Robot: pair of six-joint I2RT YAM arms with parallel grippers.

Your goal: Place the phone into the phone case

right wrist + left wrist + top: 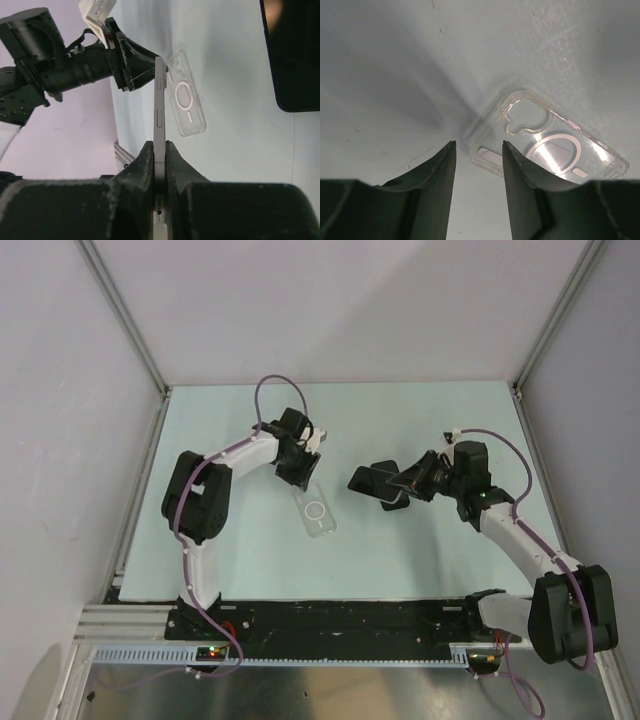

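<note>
In right-wrist view, right claw [159, 148] pinches phone [160, 107].

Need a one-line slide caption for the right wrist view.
Right gripper clamps a slim grey phone edge-on, clear plastic phone case lying flat on the pale table beyond.

Robotics lab, enclosed test cell. Pale table [420, 550] boxed in by plain white panels [330, 300]; aluminium posts [125, 315] at rear corners. Two small arms, left arm [240, 453] and right arm [520, 540], bolted to black base plate [340, 618] at near edge. Slotted cable duct [330, 653] along front, metal sheet [330, 690] below it. Purple cables [259, 405] looped loose over arms. Small board with red lights [208, 651] at left base. All fittings bare, utilitarian.
</note>
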